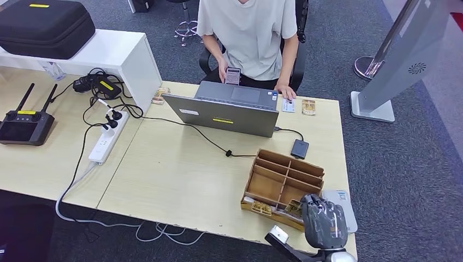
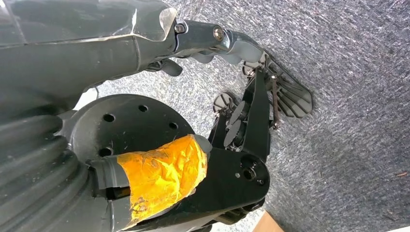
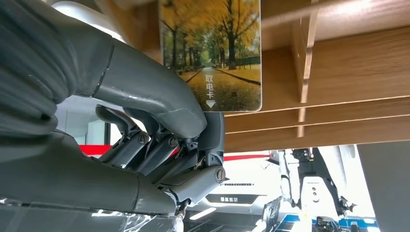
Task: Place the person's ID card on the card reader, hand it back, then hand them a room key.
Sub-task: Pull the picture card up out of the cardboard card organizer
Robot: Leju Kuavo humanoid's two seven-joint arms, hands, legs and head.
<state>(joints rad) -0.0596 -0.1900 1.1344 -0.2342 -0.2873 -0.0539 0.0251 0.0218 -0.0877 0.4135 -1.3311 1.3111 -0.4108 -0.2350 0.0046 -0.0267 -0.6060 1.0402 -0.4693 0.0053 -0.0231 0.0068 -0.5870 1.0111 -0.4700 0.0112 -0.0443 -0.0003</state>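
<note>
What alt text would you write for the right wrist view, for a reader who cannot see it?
The right robot hand pinches a card printed with yellow autumn trees along a path, thumb on its face. Behind the card are the walls of a wooden box.

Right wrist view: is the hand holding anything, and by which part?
Yes. The right hand pinches the autumn-trees room key card by its arrow-marked end, thumb against the printed face.

Bright, even light; sharp focus

Right hand (image 1: pixel 325 221) pinching (left (image 2: pixel 232 43) slack)
</note>
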